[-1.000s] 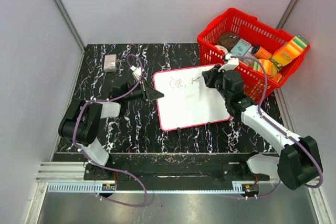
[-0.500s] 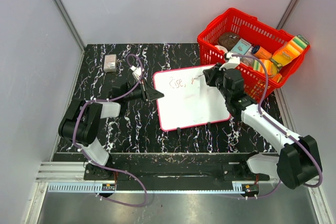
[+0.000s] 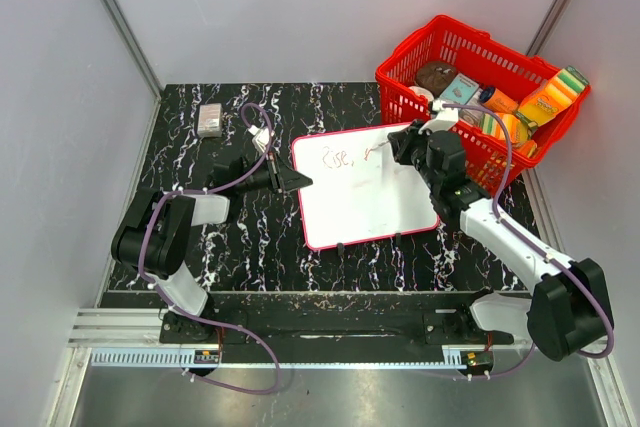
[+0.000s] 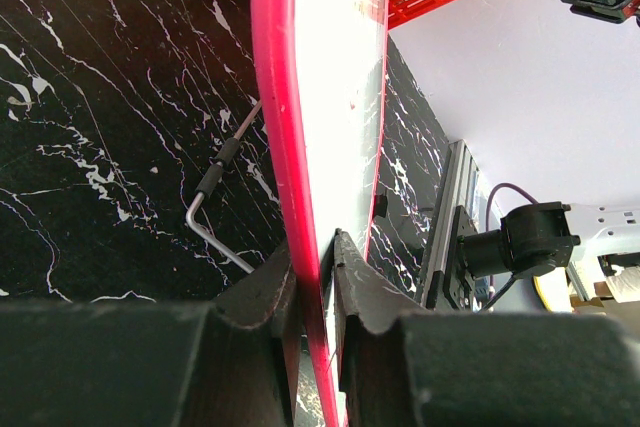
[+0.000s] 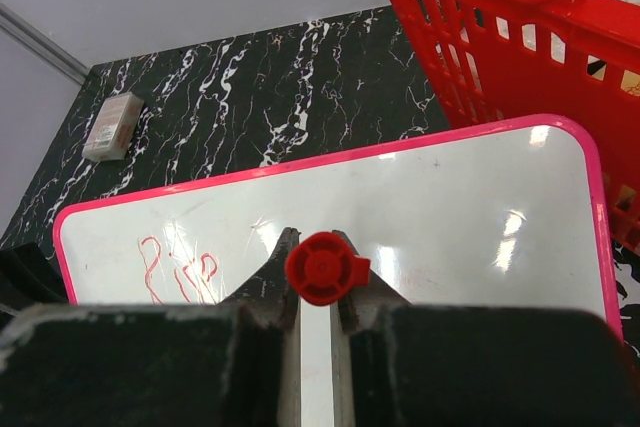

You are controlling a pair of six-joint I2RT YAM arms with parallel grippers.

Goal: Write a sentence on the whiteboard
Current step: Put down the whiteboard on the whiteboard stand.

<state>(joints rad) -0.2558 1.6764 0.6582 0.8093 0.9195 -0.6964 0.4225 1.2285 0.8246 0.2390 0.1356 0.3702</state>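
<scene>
The nearly square white board with the thin red rim stands propped at a slant on the black marbled table, its far right corner just beside the red plastic basket. The red cursive sentence is one short word with a comma at the upper left, and the first letter of a second word (far from finished, I judge). My left jaws pinch the board's left edge. My right jaws are clamped on a red marker right of that word. If I press too hard, the board could swivel in my left pinch and skew the strokes. My right wrist could also knock the basket.
</scene>
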